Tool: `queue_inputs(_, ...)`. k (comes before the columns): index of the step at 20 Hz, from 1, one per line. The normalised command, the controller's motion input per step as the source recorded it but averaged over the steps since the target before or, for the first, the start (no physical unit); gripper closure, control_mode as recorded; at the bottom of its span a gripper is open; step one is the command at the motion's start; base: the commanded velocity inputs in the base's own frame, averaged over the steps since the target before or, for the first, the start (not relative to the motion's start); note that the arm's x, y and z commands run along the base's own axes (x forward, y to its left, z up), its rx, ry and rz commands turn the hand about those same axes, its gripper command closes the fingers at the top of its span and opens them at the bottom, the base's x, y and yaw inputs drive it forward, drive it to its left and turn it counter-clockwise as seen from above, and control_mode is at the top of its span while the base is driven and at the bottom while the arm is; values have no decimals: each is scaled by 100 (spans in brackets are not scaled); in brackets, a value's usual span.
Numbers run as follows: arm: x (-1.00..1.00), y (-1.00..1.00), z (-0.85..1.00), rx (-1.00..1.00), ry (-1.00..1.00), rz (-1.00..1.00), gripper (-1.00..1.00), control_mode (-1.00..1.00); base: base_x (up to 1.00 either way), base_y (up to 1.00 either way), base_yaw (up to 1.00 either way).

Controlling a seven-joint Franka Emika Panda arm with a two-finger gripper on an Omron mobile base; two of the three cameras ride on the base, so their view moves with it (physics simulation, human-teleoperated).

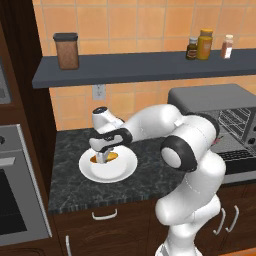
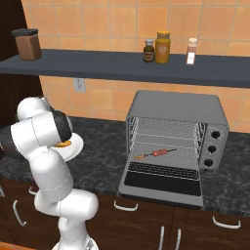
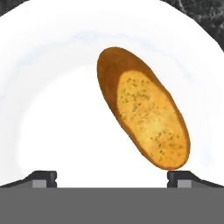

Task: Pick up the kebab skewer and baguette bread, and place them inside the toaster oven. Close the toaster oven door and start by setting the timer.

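Note:
The baguette bread (image 3: 144,116), a golden oval loaf, lies on a white plate (image 3: 52,109) on the dark counter. My gripper (image 3: 112,178) hangs open just above the plate, its fingertips (image 3: 43,177) spread wide and the loaf's near end by the right tip. From the left base view the gripper (image 1: 101,158) points down over the plate (image 1: 120,172), with the baguette bread (image 1: 112,156) beside it. The kebab skewer (image 2: 157,153) rests on the wire rack inside the toaster oven (image 2: 176,105). The toaster oven door (image 2: 163,179) lies folded down, open.
A dark shelf (image 2: 122,66) above the counter carries a brown jar (image 2: 27,44) and three spice bottles (image 2: 162,47). A built-in steel oven (image 1: 12,200) stands at the left. Three knobs (image 2: 212,149) sit on the toaster oven's right side.

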Motion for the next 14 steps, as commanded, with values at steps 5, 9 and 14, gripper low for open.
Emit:
queue_inputs(5, 39, 17, -13, 0, 1, 7, -100, -100, 0, 0, 0)
queue_inputs(9, 44, 28, -18, 0, 3, 4, -100, -100, 0, 0, 0)
queue_inputs(14, 12, 11, -27, 0, 3, 1, -100, -100, 0, 0, 0)
